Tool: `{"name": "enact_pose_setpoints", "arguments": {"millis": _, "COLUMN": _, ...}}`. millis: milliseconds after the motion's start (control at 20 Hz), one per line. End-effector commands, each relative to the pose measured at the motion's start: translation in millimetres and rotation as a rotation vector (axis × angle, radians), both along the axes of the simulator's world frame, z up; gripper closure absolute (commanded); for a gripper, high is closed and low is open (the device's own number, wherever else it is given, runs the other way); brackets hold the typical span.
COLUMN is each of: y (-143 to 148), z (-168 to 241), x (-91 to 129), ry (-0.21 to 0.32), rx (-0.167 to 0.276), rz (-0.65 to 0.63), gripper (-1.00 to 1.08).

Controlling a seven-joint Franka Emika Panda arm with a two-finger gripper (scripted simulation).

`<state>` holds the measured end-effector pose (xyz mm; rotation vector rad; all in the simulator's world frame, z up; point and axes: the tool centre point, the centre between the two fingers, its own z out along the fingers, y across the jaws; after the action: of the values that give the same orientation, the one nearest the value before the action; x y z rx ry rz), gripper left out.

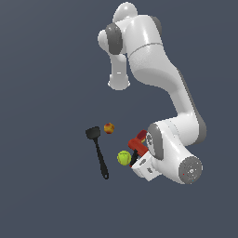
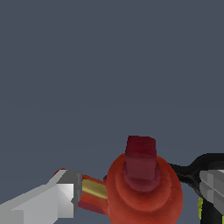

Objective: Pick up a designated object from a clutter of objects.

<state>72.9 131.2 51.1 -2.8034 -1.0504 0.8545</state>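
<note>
Spatula [image 1: 98,152] lies farthest toward the exterior view's left. Small ball [image 1: 109,128] just beside its blade end, on the exterior view's right. Tennis ball [image 1: 124,158] between spatula handle and drill [image 1: 137,142]. Hand [image 1: 138,162] over the drill; in the wrist view drill [image 2: 142,188] sits between the fingers [image 2: 57,199].

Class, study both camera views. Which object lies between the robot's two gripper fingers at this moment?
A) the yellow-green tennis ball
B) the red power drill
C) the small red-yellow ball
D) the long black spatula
B: in the wrist view the red power drill sits between the two fingers, while in the exterior view the tennis ball, spatula and small red-yellow ball lie apart from the gripper.
</note>
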Motion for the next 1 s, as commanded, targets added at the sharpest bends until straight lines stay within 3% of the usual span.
{"name": "enact_pose_setpoints", "arguments": {"millis": 0, "y": -1.9, "z": -11.8, "x": -7.6, "ry": 0.013, "rx": -0.002, "rz": 0.0, "gripper": -1.0}}
{"name": "enact_pose_setpoints", "arguments": {"millis": 250, "y": -2.7, "z": -17.6, "x": -10.2, "ry": 0.014, "rx": -0.002, "rz": 0.001, "gripper": -1.0}}
{"name": "enact_pose_setpoints", "arguments": {"millis": 300, "y": -2.7, "z": -17.6, "x": -10.2, "ry": 0.014, "rx": -0.002, "rz": 0.001, "gripper": 1.08}}
{"name": "enact_pose_setpoints", "arguments": {"millis": 750, "y": -2.7, "z": -17.6, "x": -10.2, "ry": 0.014, "rx": -0.002, "rz": 0.001, "gripper": 1.08}}
{"name": "enact_pose_setpoints", "arguments": {"millis": 800, "y": 0.9, "z": -0.8, "x": 0.9, "ry": -0.021, "rx": 0.005, "rz": 0.003, "gripper": 1.08}}
{"name": "enact_pose_setpoints", "arguments": {"millis": 950, "y": -0.9, "z": 1.1, "x": 0.6, "ry": -0.021, "rx": 0.005, "rz": 0.003, "gripper": 1.08}}
